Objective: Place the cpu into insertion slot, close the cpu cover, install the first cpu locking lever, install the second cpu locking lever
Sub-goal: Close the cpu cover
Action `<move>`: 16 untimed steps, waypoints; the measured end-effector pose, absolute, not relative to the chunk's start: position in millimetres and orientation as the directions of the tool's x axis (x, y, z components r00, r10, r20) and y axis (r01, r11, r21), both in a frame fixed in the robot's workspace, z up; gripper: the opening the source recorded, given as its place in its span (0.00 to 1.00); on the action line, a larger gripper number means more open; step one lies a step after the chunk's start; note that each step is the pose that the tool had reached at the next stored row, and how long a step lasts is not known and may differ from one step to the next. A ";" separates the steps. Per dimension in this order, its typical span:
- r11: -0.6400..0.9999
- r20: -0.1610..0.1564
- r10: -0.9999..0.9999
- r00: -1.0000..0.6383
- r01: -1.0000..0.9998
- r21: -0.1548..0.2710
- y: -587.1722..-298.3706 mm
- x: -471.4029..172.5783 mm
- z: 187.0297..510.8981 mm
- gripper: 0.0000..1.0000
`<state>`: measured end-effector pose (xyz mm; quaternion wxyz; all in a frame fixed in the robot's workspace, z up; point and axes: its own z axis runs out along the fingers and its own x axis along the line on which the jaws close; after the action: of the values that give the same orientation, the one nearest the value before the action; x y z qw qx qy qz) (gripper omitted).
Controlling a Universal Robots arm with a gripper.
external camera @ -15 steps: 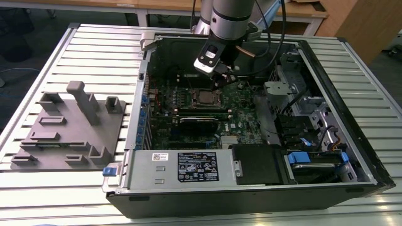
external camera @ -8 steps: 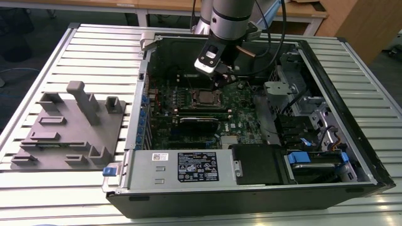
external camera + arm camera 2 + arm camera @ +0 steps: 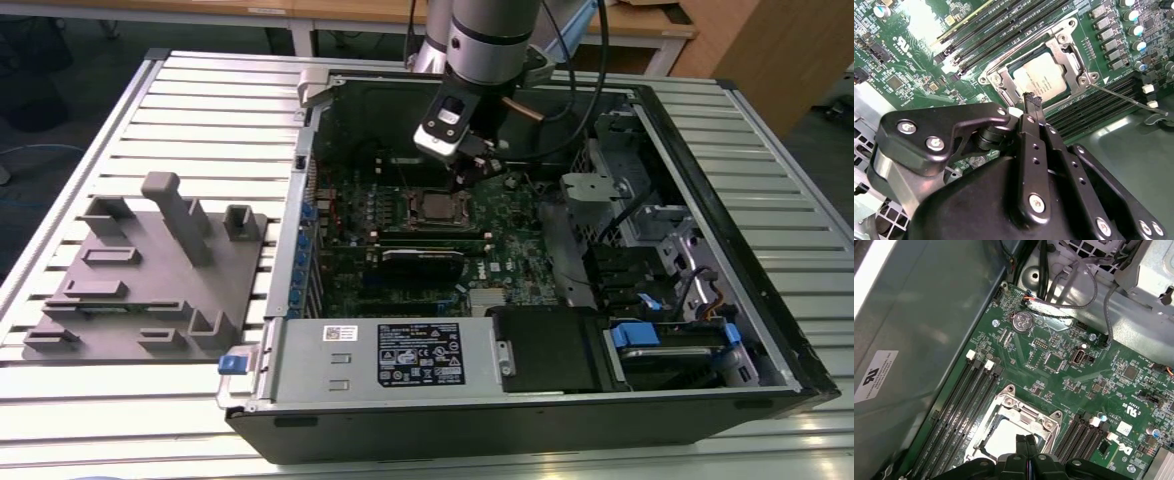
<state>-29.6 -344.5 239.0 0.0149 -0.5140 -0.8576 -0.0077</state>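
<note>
Cpu (image 3: pixel 435 207), silvery-tan square chip: lies mid-frame in exterior view inside dark metal-rimmed insertion slot (image 3: pixel 411 207), under thin silver cpu cover (image 3: pixel 1070 54). Black claw (image 3: pixel 1032 100): pinched narrow, empty, likely to fit beside it.

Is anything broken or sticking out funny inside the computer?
Nothing looks broken. The cpu sits flat under the cpu cover. One thin metal lever sticks out sideways from the cover's corner, over the memory slots, so it looks unlatched. The shut gripper is at the cover's edge.
</note>
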 end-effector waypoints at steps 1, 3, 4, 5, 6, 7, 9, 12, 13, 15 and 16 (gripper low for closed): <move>0.473 0.033 0.880 -0.473 0.881 -0.002 -344.5 -29.6 239.0 0.11; 0.478 0.033 0.878 -0.478 0.878 -0.002 -344.5 -29.6 239.0 0.11; 0.481 0.033 0.876 -0.481 0.877 -0.002 -344.5 -29.6 239.0 0.11; 0.484 0.033 0.875 -0.483 0.875 -0.002 -344.5 -29.6 239.0 0.11; 0.486 0.033 0.873 -0.486 0.874 -0.002 -344.5 -29.6 239.0 0.11; 0.489 0.033 0.872 -0.488 0.872 -0.002 -344.5 -29.6 239.0 0.11; 0.493 0.033 0.869 -0.493 0.870 -0.002 -344.5 -29.6 239.0 0.11; 0.500 0.033 0.865 -0.500 0.866 -0.002 -344.5 -29.6 238.9 0.11; 0.502 0.033 0.864 -0.502 0.865 -0.002 -344.5 -29.6 239.0 0.11; 0.507 0.032 0.862 -0.506 0.862 -0.003 -344.5 -29.6 239.0 0.11; 0.509 0.032 0.860 -0.508 0.861 -0.003 -344.5 -29.6 239.0 0.11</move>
<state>-29.6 -344.5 239.0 0.0147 -0.4955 -0.8684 -0.0070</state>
